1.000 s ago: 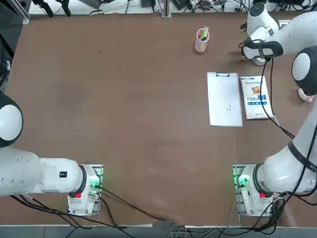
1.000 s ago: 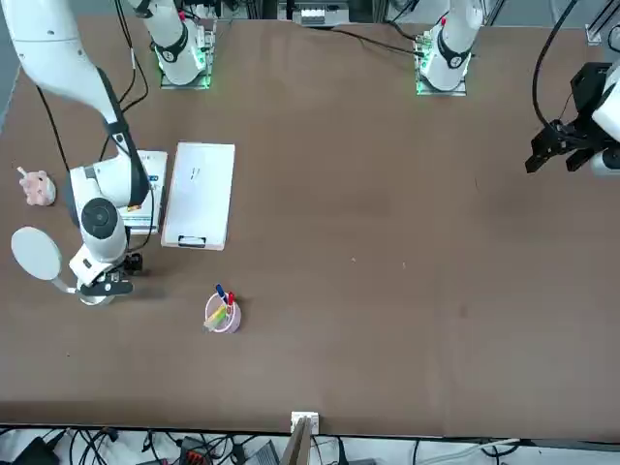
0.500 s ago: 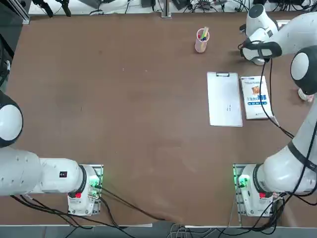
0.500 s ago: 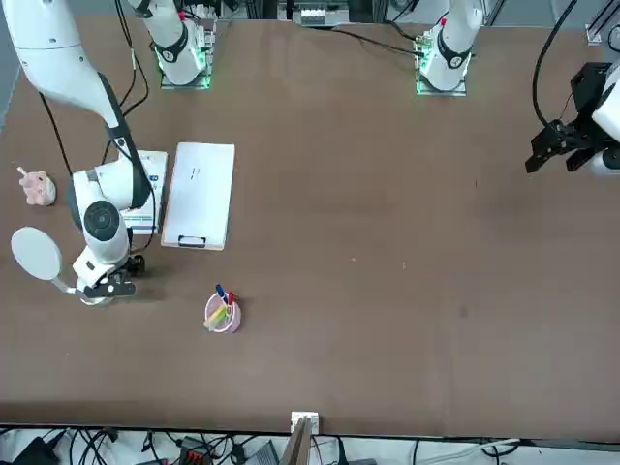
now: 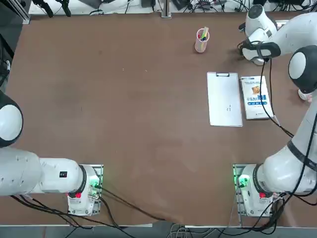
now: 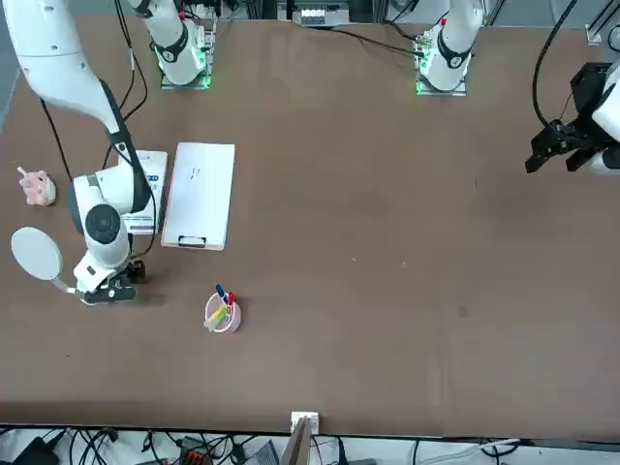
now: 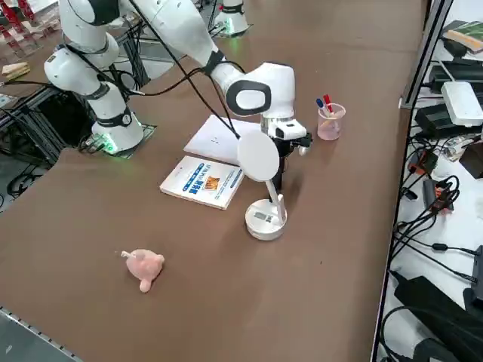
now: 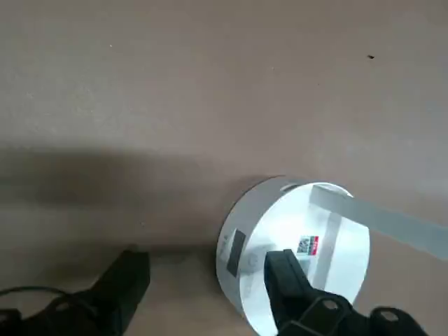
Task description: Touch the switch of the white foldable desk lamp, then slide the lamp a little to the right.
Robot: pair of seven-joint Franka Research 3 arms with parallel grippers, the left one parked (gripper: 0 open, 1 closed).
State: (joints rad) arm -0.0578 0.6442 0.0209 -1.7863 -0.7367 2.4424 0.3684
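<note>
The white foldable desk lamp stands at the table's far right, with a disc base [image 7: 264, 219], a thin arm and a round flat head [image 7: 259, 157] [image 6: 37, 254]. In the top view the arm hides most of it. My right gripper [image 8: 206, 280] [image 7: 278, 181] [image 6: 121, 288] hangs low over the base [image 8: 294, 252], open and holding nothing. One finger [image 8: 285, 276] is above the base's top and the other [image 8: 127, 278] is beside the base over bare table. A small grey patch [image 8: 235, 246] marks the base's top; I cannot tell whether it is the switch.
A pink pen cup [image 5: 201, 40] stands to the lamp's left. A white clipboard [image 5: 224, 99] and a booklet [image 5: 255, 96] lie nearer the bases. A pink toy [image 7: 142, 265] lies near the right edge. Cables crowd the far table edge [image 7: 411, 83].
My right hand has shifted slightly farther from the bases above the lamp's base. The lamp stays where it was and the fingers stay open.
</note>
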